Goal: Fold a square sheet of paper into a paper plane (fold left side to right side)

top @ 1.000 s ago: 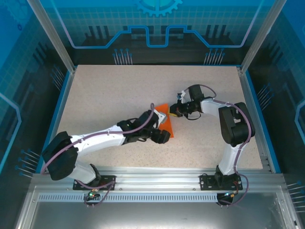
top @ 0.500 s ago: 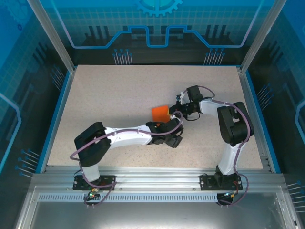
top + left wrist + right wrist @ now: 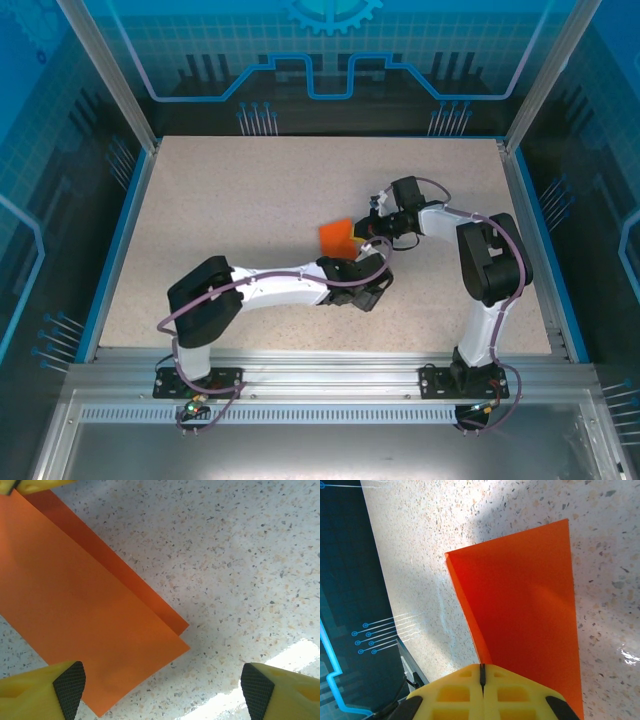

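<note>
Okay, nearest me my left pincer (image 3: pixel 162 690) hangs wide open, holding nothing, over the near end of the square sheet of paper (image 3: pixel 85 620). It's flat on the worktop (image 3: pixel 240 555), folded in half, edges slightly off; nose and wing folds are all left, I reckon. Its long axis runs diagonally away to my right pincer (image 3: pixel 481 672), closed at the far end. No point yet.

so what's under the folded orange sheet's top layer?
Under the sheet's top layer, a second orange layer peeks out as a strip. The rest, and the table below, is covered.
</note>
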Controlling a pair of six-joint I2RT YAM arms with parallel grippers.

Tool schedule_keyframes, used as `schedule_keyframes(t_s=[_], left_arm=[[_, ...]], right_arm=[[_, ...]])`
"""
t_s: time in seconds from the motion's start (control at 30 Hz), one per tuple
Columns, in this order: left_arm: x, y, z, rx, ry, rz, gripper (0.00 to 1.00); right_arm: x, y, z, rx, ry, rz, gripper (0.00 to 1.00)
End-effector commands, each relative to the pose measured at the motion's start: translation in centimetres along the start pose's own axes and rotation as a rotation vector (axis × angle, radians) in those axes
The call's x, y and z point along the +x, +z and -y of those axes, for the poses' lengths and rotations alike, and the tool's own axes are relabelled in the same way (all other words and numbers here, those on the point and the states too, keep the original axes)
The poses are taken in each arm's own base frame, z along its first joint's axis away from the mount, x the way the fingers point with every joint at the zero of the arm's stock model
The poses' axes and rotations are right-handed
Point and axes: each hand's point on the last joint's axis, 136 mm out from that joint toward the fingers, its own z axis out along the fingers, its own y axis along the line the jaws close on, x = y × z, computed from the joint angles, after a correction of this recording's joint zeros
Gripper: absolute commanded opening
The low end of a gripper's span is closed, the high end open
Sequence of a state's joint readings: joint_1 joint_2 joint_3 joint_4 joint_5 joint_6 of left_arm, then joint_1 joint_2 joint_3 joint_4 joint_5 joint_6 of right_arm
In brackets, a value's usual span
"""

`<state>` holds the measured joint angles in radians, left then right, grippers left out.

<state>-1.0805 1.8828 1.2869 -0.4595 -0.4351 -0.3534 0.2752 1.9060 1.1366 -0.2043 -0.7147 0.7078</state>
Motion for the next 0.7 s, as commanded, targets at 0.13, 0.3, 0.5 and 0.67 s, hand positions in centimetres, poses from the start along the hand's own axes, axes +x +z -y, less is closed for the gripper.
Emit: schedule_keyframes(t_s=[0.13,0.3,0.5,0.67], left_arm=[[0.4,1.0,0.1,-0.072,0.017,-0.032,0.85],[0.5,1.6,-0.4,-0.124,0.017,-0.043,0.81],[0.3,1.7,-0.7,-0.160,0.026,-0.045,0.71],[0.1,1.2,-0.8,-0.158,0.029,-0.039,0.58]], right_arm=[[0.4,0.3,-0.5,0.003,0.018,-0.027,0.05],[0.6,0.5,-0.4,0.003,0.022,-0.035,0.05],[0.7,0.7,-0.3,0.008,0.020,-0.041,0.05],[0.7,0.8,-0.1,0.021,0.017,-0.044,0.05]])
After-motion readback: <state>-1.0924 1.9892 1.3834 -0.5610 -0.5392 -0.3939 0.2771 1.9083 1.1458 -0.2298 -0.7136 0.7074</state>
